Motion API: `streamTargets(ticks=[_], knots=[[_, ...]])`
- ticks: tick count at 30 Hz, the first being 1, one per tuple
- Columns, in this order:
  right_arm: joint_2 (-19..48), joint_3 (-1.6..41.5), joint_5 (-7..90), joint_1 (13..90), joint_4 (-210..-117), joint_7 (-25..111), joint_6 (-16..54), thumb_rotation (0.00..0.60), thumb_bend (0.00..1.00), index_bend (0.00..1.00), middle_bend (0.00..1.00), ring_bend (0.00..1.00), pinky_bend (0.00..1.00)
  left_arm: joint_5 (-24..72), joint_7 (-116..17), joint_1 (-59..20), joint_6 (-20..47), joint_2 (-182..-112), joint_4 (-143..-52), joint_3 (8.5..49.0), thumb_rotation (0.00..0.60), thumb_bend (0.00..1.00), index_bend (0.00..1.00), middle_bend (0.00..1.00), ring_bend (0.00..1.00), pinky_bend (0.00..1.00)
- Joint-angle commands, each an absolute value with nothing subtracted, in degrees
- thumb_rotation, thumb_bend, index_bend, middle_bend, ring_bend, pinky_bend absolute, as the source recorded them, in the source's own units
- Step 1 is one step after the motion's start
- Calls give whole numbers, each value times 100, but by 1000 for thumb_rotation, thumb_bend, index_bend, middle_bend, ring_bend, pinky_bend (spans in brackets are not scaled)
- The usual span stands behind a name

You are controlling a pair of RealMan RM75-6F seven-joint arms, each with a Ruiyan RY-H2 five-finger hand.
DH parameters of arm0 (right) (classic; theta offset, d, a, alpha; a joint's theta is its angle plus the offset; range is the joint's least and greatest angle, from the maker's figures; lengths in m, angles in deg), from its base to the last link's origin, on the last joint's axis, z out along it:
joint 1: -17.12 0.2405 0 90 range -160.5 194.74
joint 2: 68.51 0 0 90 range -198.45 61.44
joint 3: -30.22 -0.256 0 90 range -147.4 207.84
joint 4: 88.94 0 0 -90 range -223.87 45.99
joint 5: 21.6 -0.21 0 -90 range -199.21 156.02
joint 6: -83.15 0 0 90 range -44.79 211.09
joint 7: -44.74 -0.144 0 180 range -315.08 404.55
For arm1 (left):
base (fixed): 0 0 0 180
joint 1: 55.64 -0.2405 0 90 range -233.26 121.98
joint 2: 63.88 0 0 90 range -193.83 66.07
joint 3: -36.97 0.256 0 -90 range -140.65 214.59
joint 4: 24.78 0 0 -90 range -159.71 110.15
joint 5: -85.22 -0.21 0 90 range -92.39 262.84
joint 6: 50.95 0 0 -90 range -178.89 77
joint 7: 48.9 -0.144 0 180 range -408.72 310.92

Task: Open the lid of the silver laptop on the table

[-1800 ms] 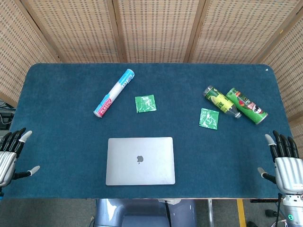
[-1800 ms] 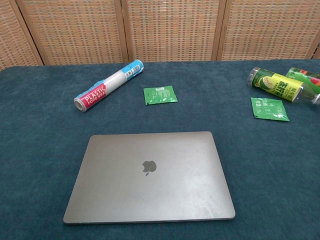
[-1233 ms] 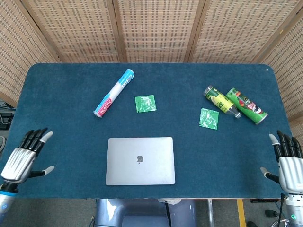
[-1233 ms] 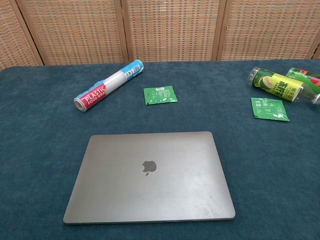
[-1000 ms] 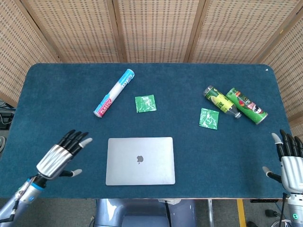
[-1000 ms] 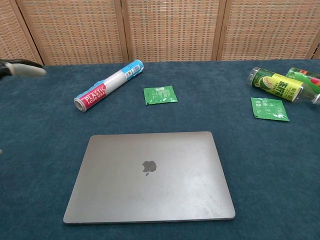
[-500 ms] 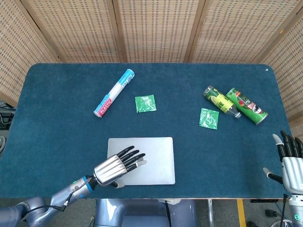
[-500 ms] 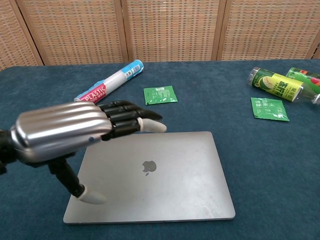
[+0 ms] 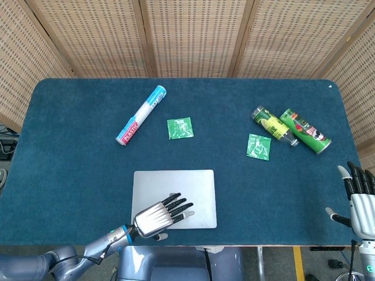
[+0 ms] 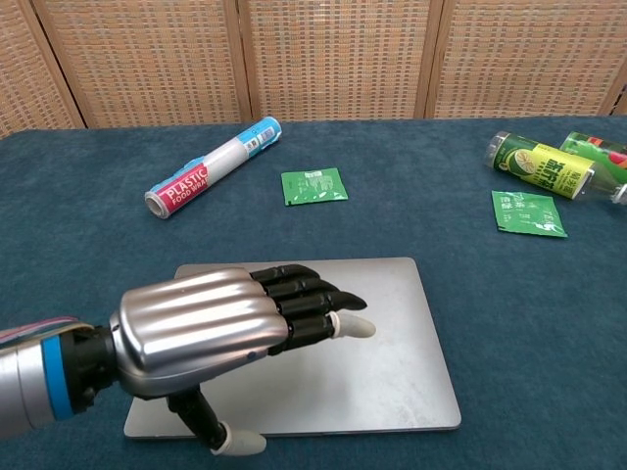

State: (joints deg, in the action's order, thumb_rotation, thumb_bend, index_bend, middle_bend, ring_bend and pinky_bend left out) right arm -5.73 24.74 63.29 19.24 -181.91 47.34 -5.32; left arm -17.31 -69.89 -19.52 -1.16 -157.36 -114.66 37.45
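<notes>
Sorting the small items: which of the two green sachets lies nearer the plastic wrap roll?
The green sachet left of centre, just right of the plastic wrap roll. The other sachet lies far right, beside the bottles.

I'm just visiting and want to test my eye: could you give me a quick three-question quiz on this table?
1. True or false: the laptop lid is shut.
2. Which hand is over the laptop: A) left hand B) right hand?
3. Fill in: the roll lies to the ___ of the nearest green packet, seen from the chest view.

Key: 1 true; 2 A; 3 left.
</notes>
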Motion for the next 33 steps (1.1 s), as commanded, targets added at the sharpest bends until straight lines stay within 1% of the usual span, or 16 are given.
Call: streamTargets(ticks=[1, 6, 12, 18, 33], knots=[[-588, 2473, 6311, 1932, -18179, 4697, -504, 600, 0, 0, 0, 0, 0, -1580, -7140, -1959, -167, -15926, -11318, 3745, 515, 256, 0, 0, 0, 0], [-597, 2470, 6294, 1943, -18178, 4675, -471, 600, 0, 0, 0, 0, 0, -1414, -7234, -1954, -183, -16083, -11169, 3727, 516, 261, 0, 0, 0, 0], [-594, 2470, 6274, 1951, -18175, 4686, -444, 600, 0, 0, 0, 0, 0, -1347, -7183, -1955, -135, -16218, -11019, 3827, 516, 260, 0, 0, 0, 0], [-615, 2465, 6259, 1946, -18188, 4636, -442, 600, 0, 0, 0, 0, 0, -1295, -7319, -1949, -26, -16348, -10834, 3833, 520, 260, 0, 0, 0, 0], [-641, 2460, 6207, 1985, -18156, 4548, -331, 600, 0, 0, 0, 0, 0, -1026, -7283, -1849, -22, -16586, -10550, 3837, 527, 259, 0, 0, 0, 0]])
